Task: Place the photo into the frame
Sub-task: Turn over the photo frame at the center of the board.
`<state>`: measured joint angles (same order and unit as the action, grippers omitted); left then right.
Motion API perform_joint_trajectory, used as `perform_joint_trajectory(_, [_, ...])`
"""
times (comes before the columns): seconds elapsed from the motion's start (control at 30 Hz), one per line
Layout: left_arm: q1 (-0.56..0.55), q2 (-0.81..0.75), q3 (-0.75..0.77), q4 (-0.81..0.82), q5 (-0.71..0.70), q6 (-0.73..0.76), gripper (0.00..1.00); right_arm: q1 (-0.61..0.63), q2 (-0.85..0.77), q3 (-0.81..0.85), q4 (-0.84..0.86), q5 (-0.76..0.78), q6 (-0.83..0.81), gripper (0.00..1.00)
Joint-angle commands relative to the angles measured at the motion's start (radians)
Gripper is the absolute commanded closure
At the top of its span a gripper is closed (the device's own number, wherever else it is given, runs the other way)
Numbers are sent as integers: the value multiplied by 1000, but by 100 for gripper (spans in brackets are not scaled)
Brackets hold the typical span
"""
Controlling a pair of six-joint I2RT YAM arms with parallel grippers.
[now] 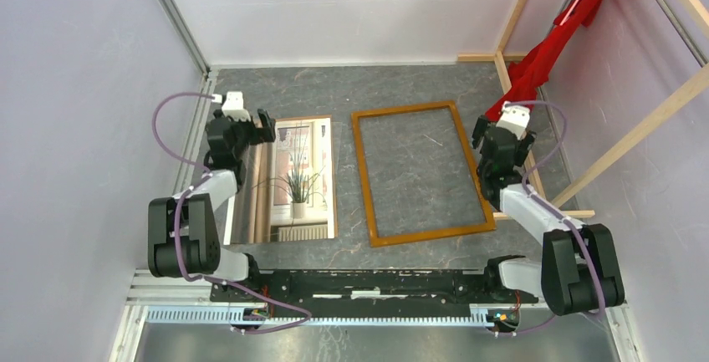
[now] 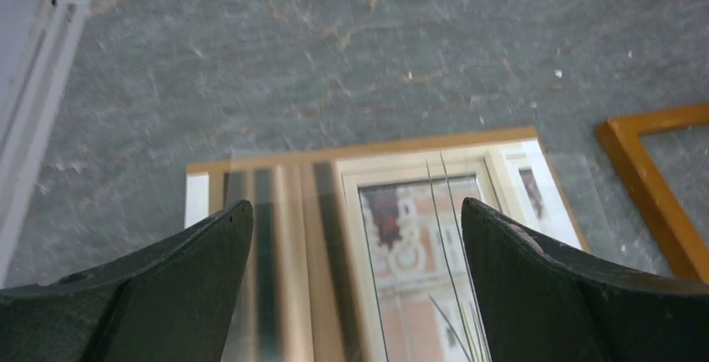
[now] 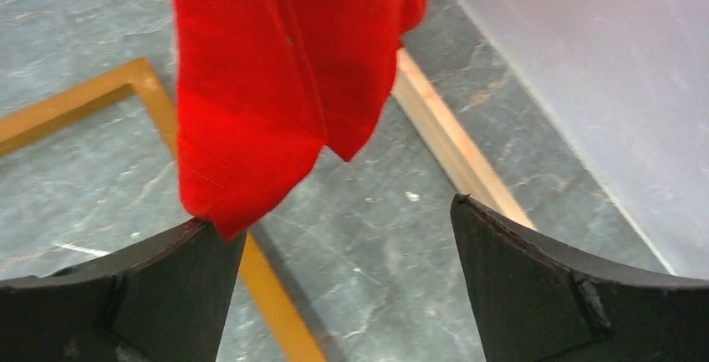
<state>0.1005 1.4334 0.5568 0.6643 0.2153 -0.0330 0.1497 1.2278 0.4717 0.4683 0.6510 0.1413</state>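
Obs.: task not started, as far as I can judge. The frame (image 1: 364,178) lies flat on the grey table (image 1: 401,86) with bare tabletop showing through its opening, so nothing is seated in it. The photo (image 1: 293,180) lies flat, picture side up, just left of the frame, with a strip of table between the two and no overlap. The left gripper (image 2: 355,205) hangs over the photo's far end, on the side away from the frame. Its jaws are spread wide with nothing between them, and from its own camera it looks to be above the print rather than touching it. The right gripper (image 3: 343,211) sits just off the frame's right rail near the far corner, equally wide and empty. The red cloth (image 3: 251,86) dangles in front of its camera but is not pinched. Left to do, in my estimate: grasp or slide the photo, carry it across to the frame, square its edges to the rails and lay it inside, which is the whole job. In the left wrist view a thin brown strip runs along the photo's far edge, and there is a faint clear edge toward the frame. Whether these are separate sheets under or over the print I cannot tell. Count: one photo, one frame, two arms, two grippers and one red cloth. At least four pale wooden beams (image 1: 635,132) stand beyond the frame's right side.
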Motion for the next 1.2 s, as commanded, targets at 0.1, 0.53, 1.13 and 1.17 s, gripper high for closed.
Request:
perform_joint_trajectory(0.1, [26,-27,291,-558,44,26,0,63,38,179,-361,-363,169,2])
perform_joint_trajectory(0.53, [30,16,479,-914,21,98,0,689,394,541,-615,-134,197,2])
perform_joint_trajectory(1.13, [32,3,514,-1044,21,138,0,832,640,690,-703,-150,302,13])
perform_joint_trajectory(1.17, [33,2,515,-1050,22,140,0,832,641,680,-699,-148,310,14])
